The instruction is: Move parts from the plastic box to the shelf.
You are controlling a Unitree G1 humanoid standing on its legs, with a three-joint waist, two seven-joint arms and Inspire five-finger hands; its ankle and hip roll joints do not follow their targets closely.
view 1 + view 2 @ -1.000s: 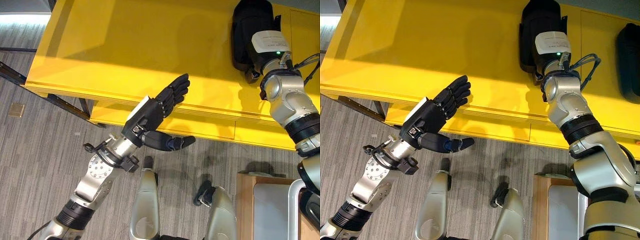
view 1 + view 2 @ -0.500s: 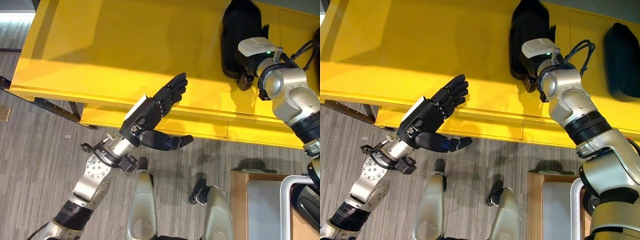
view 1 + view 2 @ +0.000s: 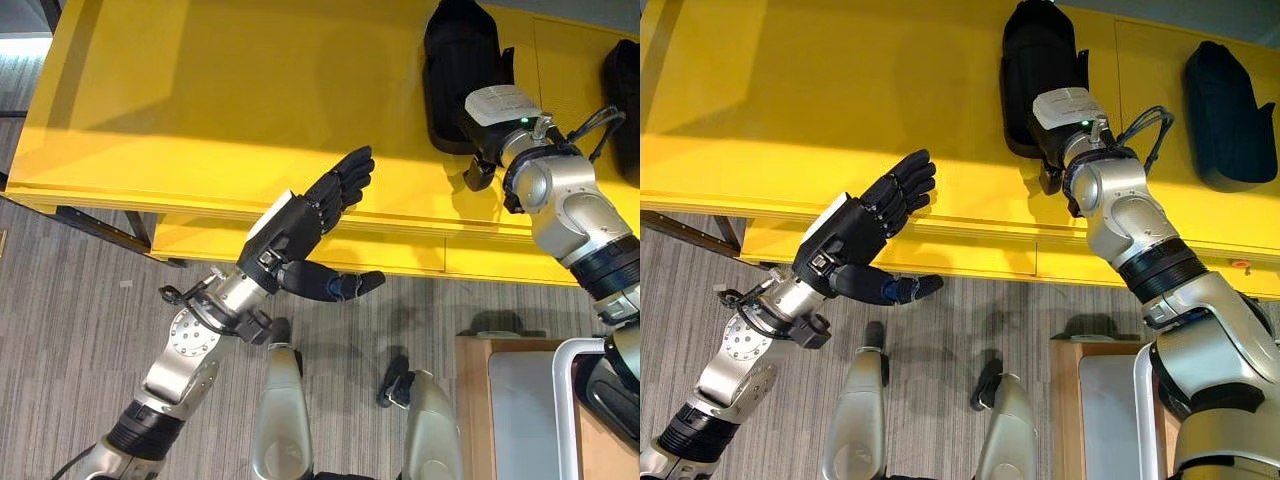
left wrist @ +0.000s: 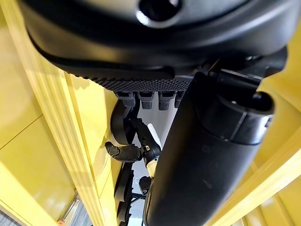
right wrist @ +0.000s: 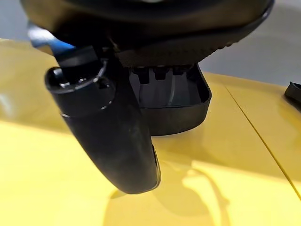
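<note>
Black moulded plastic part [image 3: 1040,85] lying flat on the glossy yellow shelf top [image 3: 200,90], upper middle of the right eye view. Right hand [image 3: 1065,125] over its near end, thumb straight beside it; fingers open, not gripping the part. Second black part [image 3: 1225,115] further right, well apart. Left hand [image 3: 315,225] at the shelf's front edge, centre frame, fingers straight and together, thumb out, empty.

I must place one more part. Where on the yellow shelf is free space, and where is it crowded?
The yellow shelf is bare across its whole left stretch, from its left end up to the black part by the right hand. A narrower free strip lies between that part and the second black part. The left hand hovers open at the front edge.
</note>
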